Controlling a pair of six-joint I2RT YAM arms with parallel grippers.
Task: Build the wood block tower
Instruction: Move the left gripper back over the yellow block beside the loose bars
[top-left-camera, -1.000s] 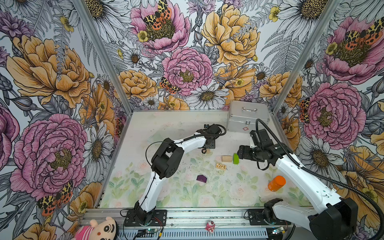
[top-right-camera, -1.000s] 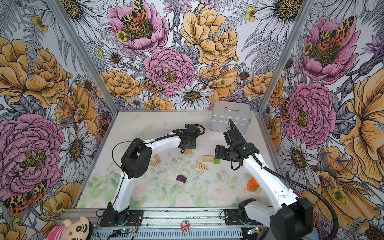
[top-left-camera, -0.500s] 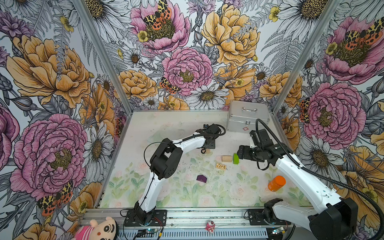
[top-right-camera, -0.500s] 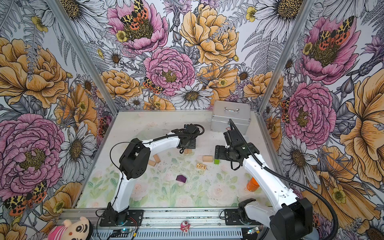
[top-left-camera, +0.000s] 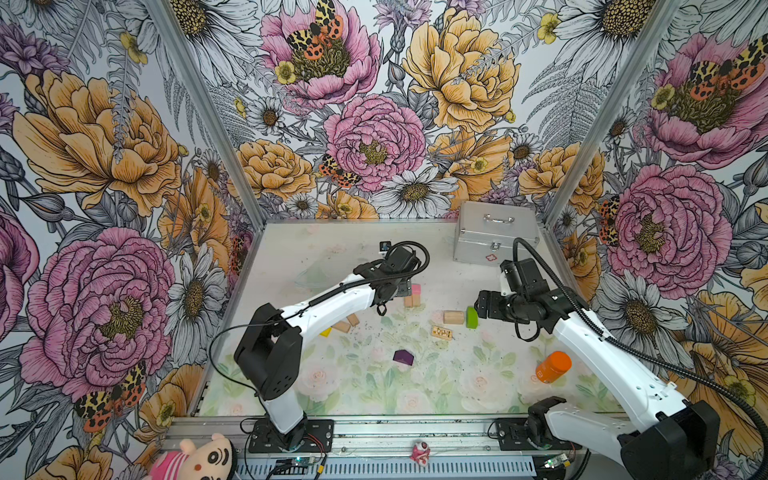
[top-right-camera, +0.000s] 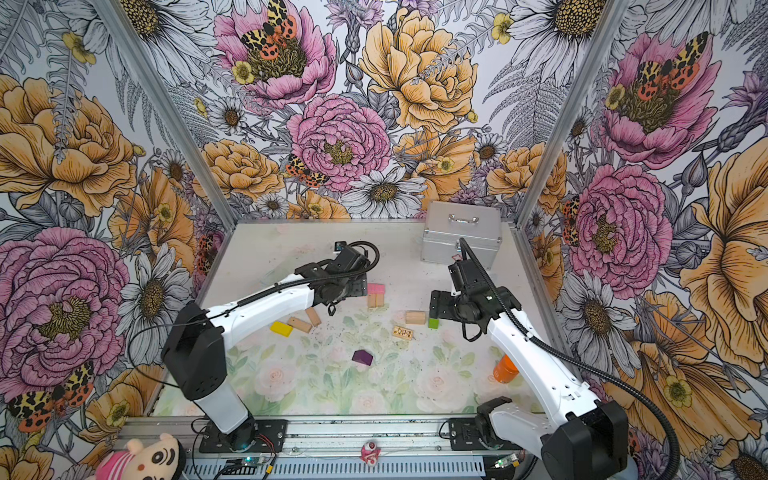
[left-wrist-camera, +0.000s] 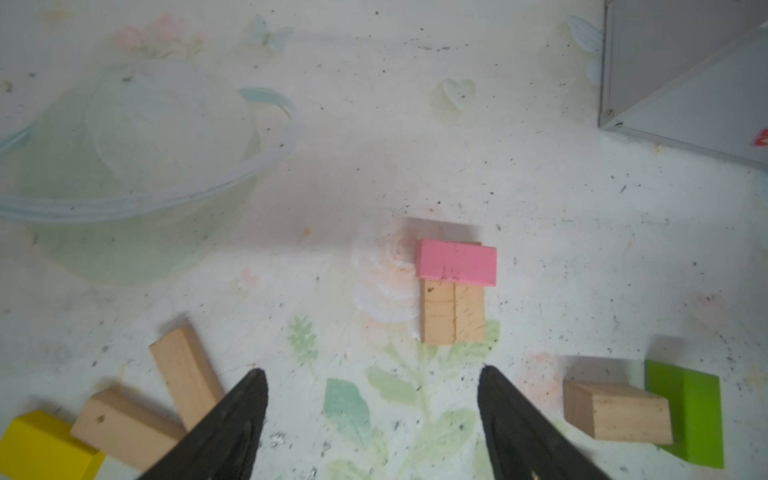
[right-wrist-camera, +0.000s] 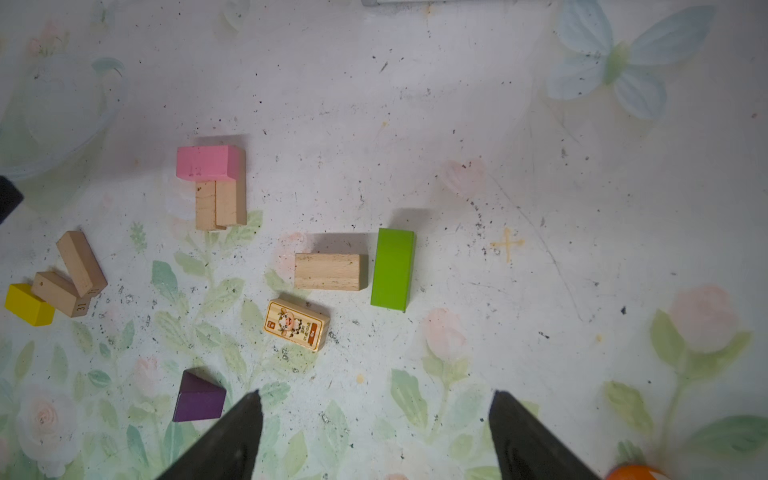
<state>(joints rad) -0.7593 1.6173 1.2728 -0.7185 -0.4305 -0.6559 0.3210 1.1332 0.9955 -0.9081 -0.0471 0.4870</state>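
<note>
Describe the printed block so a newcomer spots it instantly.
Start at the silver metal case in the back right corner and come forward to the lime-green block with a plain tan block beside it. Just in front of that tan block lies the printed block, the only one with a cartoon animal on top.

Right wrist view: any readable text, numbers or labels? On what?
"31": end face of the tan block next to the yellow block.
Cow block: printed label beside the cow picture, too small to read.
Pink block: dark marks, illegible.
Nothing else reads.
</note>
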